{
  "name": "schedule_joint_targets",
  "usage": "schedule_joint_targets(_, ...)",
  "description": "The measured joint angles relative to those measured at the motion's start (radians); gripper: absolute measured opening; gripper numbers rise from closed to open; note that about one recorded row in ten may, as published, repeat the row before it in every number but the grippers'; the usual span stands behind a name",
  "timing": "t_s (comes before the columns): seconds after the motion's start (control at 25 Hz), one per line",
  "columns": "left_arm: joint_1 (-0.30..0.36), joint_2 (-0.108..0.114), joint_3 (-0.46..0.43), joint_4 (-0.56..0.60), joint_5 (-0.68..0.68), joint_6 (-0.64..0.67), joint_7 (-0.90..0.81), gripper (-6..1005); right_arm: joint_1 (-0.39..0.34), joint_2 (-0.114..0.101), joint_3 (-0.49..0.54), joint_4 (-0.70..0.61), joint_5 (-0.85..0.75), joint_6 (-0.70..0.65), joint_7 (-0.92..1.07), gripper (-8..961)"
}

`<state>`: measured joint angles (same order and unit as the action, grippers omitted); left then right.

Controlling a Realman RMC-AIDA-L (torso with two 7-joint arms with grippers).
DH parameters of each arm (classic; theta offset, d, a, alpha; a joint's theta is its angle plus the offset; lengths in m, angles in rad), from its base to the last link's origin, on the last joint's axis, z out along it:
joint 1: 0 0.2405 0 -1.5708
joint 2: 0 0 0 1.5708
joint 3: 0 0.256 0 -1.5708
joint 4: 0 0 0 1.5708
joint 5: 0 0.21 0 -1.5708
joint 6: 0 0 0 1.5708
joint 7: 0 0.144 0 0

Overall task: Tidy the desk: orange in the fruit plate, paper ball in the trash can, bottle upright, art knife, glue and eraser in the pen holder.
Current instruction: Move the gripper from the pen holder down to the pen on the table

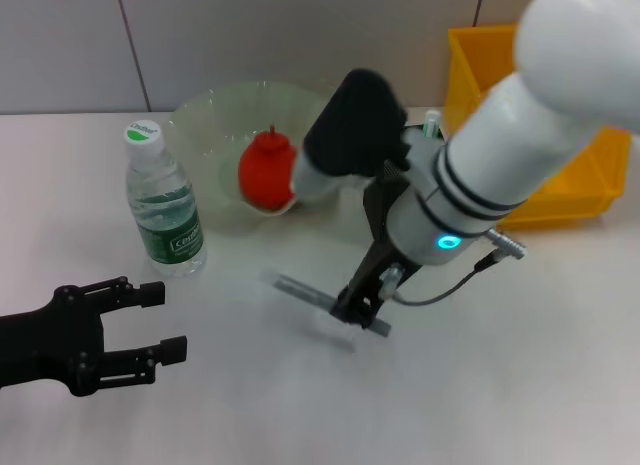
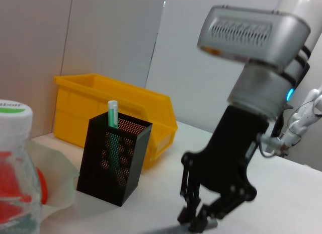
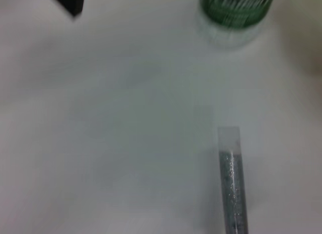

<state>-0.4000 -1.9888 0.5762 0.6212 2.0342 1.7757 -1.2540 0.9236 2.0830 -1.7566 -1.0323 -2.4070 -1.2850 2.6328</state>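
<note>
The left gripper (image 1: 165,323) was held wide open left of the knife (image 1: 310,297), the bottle (image 1: 163,201) standing upright behind it. The right gripper (image 1: 358,307) was closed on the knife, holding it just above the desk (image 1: 500,385).

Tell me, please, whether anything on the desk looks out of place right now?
Only the art knife is out of place, held in the right gripper. The bottle stands upright and the orange sits in the fruit plate.
</note>
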Motion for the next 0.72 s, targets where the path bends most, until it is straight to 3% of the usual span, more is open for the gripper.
schedule_joint_targets(0.16, 0.003, 0.004, -0.001, 0.0, 0.0, 0.0, 0.004, 811, -0.174, 0.0, 0.108, -0.19, 0.044, 0.023, -0.124, 125)
schedule_joint_targets(0.2, 0.003, 0.004, -0.001, 0.0, 0.0, 0.0, 0.004, 811, -0.174, 0.0, 0.108, -0.19, 0.044, 0.023, -0.124, 124)
schedule_joint_targets(0.24, 0.003, 0.004, -0.001, 0.0, 0.0, 0.0, 0.004, 811, -0.26, 0.0, 0.141, -0.269, 0.114, 0.046, -0.202, 124)
schedule_joint_targets(0.32, 0.003, 0.004, -0.001, 0.0, 0.0, 0.0, 0.004, 811, -0.294, 0.0, 0.152, -0.293, 0.151, 0.059, -0.234, 122)
schedule_joint_targets(0.36, 0.004, 0.005, -0.001, 0.001, 0.0, 0.0, 0.008, 811, -0.377, 0.0, 0.191, -0.344, 0.259, 0.091, -0.324, 121)
schedule_joint_targets(0.4, 0.004, 0.005, -0.001, 0.001, 0.0, 0.0, 0.008, 811, -0.377, 0.0, 0.191, -0.344, 0.259, 0.091, -0.324, 121)
schedule_joint_targets(0.44, 0.005, 0.004, -0.001, 0.003, 0.0, 0.002, 0.008, 811, -0.446, 0.0, 0.234, -0.363, 0.371, 0.114, -0.413, 120)
schedule_joint_targets(0.48, 0.005, 0.004, -0.001, 0.003, 0.0, 0.002, 0.008, 811, -0.446, 0.0, 0.234, -0.363, 0.371, 0.114, -0.413, 102)
schedule_joint_targets(0.64, 0.007, 0.003, -0.001, 0.004, -0.002, 0.011, 0.014, 811, -0.519, -0.002, 0.365, -0.284, 0.654, 0.124, -0.577, 31)
schedule_joint_targets(0.72, 0.007, 0.003, -0.001, 0.004, -0.002, 0.011, 0.014, 811, -0.512, -0.003, 0.392, -0.254, 0.68, 0.111, -0.593, 32)
